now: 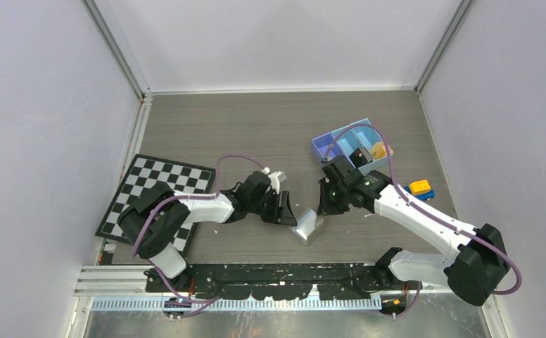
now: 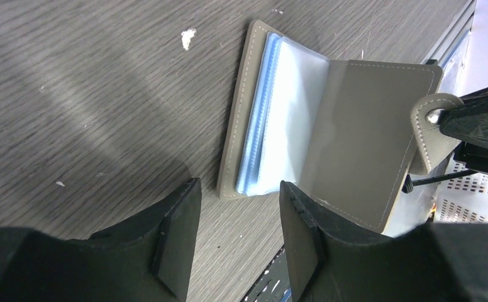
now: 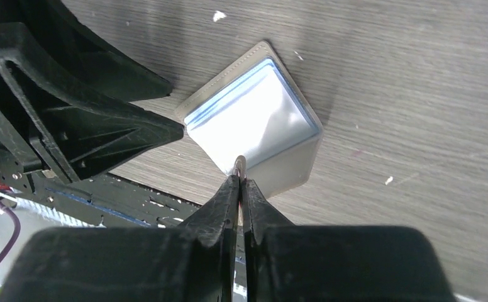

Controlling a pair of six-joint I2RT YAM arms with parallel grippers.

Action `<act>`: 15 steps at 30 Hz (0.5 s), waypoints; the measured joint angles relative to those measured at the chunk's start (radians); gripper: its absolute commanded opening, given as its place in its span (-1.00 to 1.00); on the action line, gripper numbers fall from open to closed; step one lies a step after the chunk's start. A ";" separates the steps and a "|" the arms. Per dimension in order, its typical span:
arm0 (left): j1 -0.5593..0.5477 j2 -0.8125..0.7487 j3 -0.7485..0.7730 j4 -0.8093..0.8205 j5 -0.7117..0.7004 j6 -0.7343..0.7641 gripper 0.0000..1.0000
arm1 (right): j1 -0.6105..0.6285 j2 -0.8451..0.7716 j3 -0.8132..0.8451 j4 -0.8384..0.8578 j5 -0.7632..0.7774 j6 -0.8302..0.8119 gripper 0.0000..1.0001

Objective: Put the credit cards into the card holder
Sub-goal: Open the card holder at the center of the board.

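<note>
The grey-taupe card holder (image 1: pixel 309 227) lies open on the table between my two grippers, its pale blue pockets (image 2: pixel 273 119) showing. The cover (image 2: pixel 361 151) is lifted at an angle. My right gripper (image 3: pixel 240 179) is shut on the holder's snap tab (image 2: pixel 431 117) and holds the cover up. My left gripper (image 2: pixel 238 195) stands open at the holder's near edge, with that edge and the ends of the pockets between its fingers. A small orange piece (image 1: pixel 378 150) lies in the blue tray, likely one of the credit cards. Another orange and blue piece (image 1: pixel 421 189) lies beside the right arm.
The blue three-compartment tray (image 1: pixel 335 143) stands behind the right gripper. A black and white chequered mat (image 1: pixel 150 184) lies at the left under the left arm. The black base rail (image 1: pixel 277 271) runs along the near table edge, close to the holder.
</note>
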 measured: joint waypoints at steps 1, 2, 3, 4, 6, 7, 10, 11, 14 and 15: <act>-0.003 0.000 0.003 0.000 -0.003 0.002 0.01 | 0.000 -0.006 0.007 -0.026 0.011 0.010 -0.74; -0.005 0.000 0.005 -0.001 -0.010 0.004 0.01 | 0.000 -0.009 0.012 -0.044 0.017 0.018 -0.74; -0.010 0.000 0.006 -0.002 -0.016 0.008 0.01 | 0.000 -0.012 0.019 -0.066 0.024 0.026 -0.74; -0.014 -0.001 0.010 -0.006 -0.028 0.019 0.02 | 0.000 -0.015 0.024 -0.083 0.029 0.036 -0.74; -0.026 -0.003 0.021 -0.014 -0.039 0.038 0.05 | 0.000 -0.026 0.026 -0.113 0.037 0.051 -0.74; -0.037 -0.008 0.027 -0.014 -0.045 0.053 0.07 | 0.000 -0.034 0.026 -0.128 0.041 0.060 -0.75; -0.082 -0.035 0.039 -0.001 -0.044 0.094 0.12 | 0.000 -0.057 0.026 -0.159 0.066 0.080 -0.82; -0.102 -0.048 0.042 0.007 -0.043 0.110 0.14 | 0.000 -0.061 0.026 -0.166 0.075 0.090 -0.85; -0.155 -0.074 0.058 0.041 -0.026 0.154 0.21 | 0.000 -0.064 0.026 -0.172 0.093 0.114 -0.93; -0.171 -0.077 0.064 0.055 -0.020 0.165 0.21 | 0.000 -0.064 0.026 -0.172 0.097 0.122 -0.95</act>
